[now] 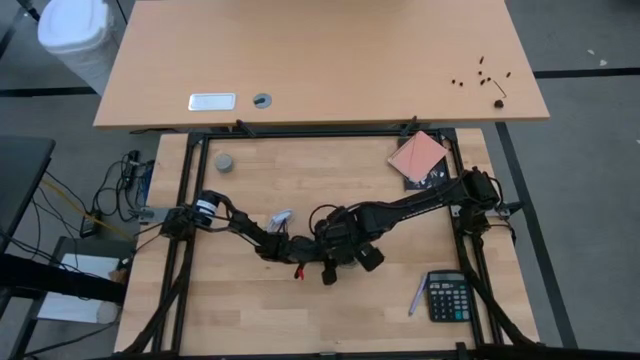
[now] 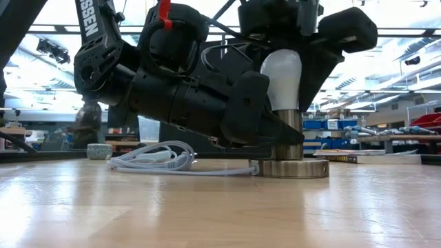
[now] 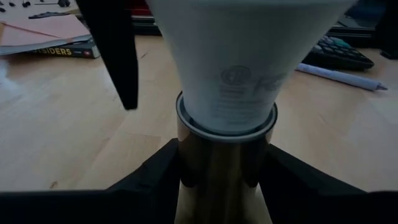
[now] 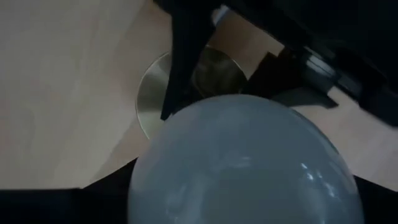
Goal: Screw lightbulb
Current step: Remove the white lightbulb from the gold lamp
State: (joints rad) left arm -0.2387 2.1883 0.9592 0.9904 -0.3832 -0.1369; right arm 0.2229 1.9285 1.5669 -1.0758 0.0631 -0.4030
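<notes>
Near the table's [image 1: 250, 320] middle, the left tool [image 3: 224, 180] clamps the socket [image 2: 289, 162]; the right tool [image 2: 289, 41] grips the lightbulb [image 2: 281, 79] standing upright in it.

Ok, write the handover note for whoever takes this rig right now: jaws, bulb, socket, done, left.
Left gripper: low at mid-table, jaws clamped on the socket's metal neck, steadying it.
Right gripper: above the socket, jaws closed on the lightbulb from the top.
Lightbulb stands upright, its base already inside the socket neck; the socket's white cable trails across the table.
Done: bulb picked up and seated in the socket.
Left: how far it is threaded cannot be seen; probably finish turning, then release both grippers.
</notes>
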